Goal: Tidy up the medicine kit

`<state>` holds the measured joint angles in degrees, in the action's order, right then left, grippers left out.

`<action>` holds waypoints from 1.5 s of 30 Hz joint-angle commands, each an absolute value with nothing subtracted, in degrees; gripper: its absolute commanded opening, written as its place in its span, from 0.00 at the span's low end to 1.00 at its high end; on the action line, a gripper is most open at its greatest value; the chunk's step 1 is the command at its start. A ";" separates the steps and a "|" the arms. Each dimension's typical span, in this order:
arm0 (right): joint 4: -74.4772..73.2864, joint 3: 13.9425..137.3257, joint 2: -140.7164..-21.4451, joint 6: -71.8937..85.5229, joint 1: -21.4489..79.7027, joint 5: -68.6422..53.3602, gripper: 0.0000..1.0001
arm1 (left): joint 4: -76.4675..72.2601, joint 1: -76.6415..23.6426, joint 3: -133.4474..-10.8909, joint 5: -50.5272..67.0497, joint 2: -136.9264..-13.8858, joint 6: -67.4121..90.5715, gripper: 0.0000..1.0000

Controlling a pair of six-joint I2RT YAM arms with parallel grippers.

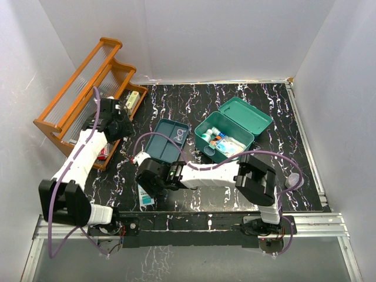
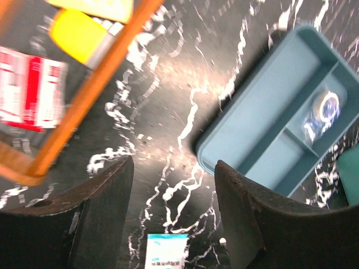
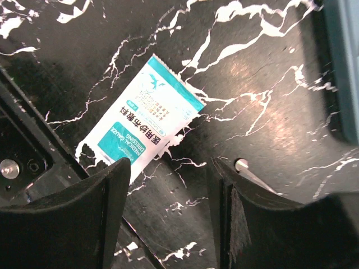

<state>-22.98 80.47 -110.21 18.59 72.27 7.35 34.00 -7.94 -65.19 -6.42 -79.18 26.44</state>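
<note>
The medicine kit (image 1: pixel 232 136), a teal-green box, stands open at centre right with its lid (image 1: pixel 247 113) tilted back and small items inside. Its blue divided tray (image 1: pixel 166 140) lies to the left on the table, and shows in the left wrist view (image 2: pixel 269 117) with a tape roll (image 2: pixel 325 106) in one compartment. A white and teal gauze packet (image 3: pixel 140 120) lies flat near the front edge (image 1: pixel 147 198). My right gripper (image 3: pixel 168 168) is open and empty just beside the packet. My left gripper (image 2: pixel 174 168) is open and empty, above bare table between the rack and the tray.
An orange wooden tiered rack (image 1: pixel 88 82) stands at the back left; its rail (image 2: pixel 95 84) is close to my left gripper, with a red and white box (image 2: pixel 31 92) and a yellow item (image 2: pixel 81 33) behind it. A thin metal tool (image 3: pixel 252 171) lies by my right finger.
</note>
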 commanded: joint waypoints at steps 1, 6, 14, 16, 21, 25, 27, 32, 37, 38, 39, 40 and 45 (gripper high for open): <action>-23.37 82.56 -112.28 27.84 73.25 12.06 0.55 | 36.58 -7.60 -68.26 -18.94 -70.40 26.52 0.59; -27.22 84.24 -114.93 32.26 73.63 14.31 0.57 | 37.72 -7.65 -69.39 -19.35 -65.48 26.53 0.60; -32.72 90.69 -119.57 36.57 74.42 15.77 0.56 | 40.10 -7.65 -66.98 -17.46 -58.66 28.80 0.62; -33.71 92.11 -121.14 36.51 74.57 15.49 0.54 | 40.57 -7.65 -66.17 -17.58 -57.19 29.01 0.62; -38.53 96.32 -124.63 36.35 75.09 17.08 0.49 | 41.03 -7.65 -65.13 -17.50 -55.75 29.78 0.63; -44.69 98.81 -126.55 37.15 75.32 21.41 0.38 | 42.28 -7.60 -65.01 -20.45 -55.62 30.78 0.63; -46.42 98.46 -126.81 38.04 75.31 23.17 0.33 | 42.79 -7.66 -64.87 -21.43 -55.43 31.10 0.63; -46.32 97.52 -127.02 38.43 75.32 22.60 0.22 | 41.92 -7.60 -63.63 -19.53 -54.84 31.11 0.63; -45.95 97.59 -127.42 38.33 75.17 22.23 0.07 | 41.27 -7.60 -62.85 -17.81 -54.68 31.09 0.63; -45.78 97.53 -127.48 38.28 75.11 21.83 0.04 | 41.46 -7.64 -62.93 -18.03 -54.70 31.18 0.63; -45.60 97.53 -127.59 38.27 75.02 21.47 0.02 | 41.67 -7.65 -63.00 -18.29 -54.67 31.15 0.64; -45.47 97.49 -127.68 38.26 74.98 21.06 0.00 | 41.83 -7.57 -63.06 -18.50 -54.72 31.18 0.63; -44.69 97.51 -127.07 38.31 74.88 21.12 0.00 | 41.80 -7.65 -62.77 -17.91 -54.32 31.20 0.64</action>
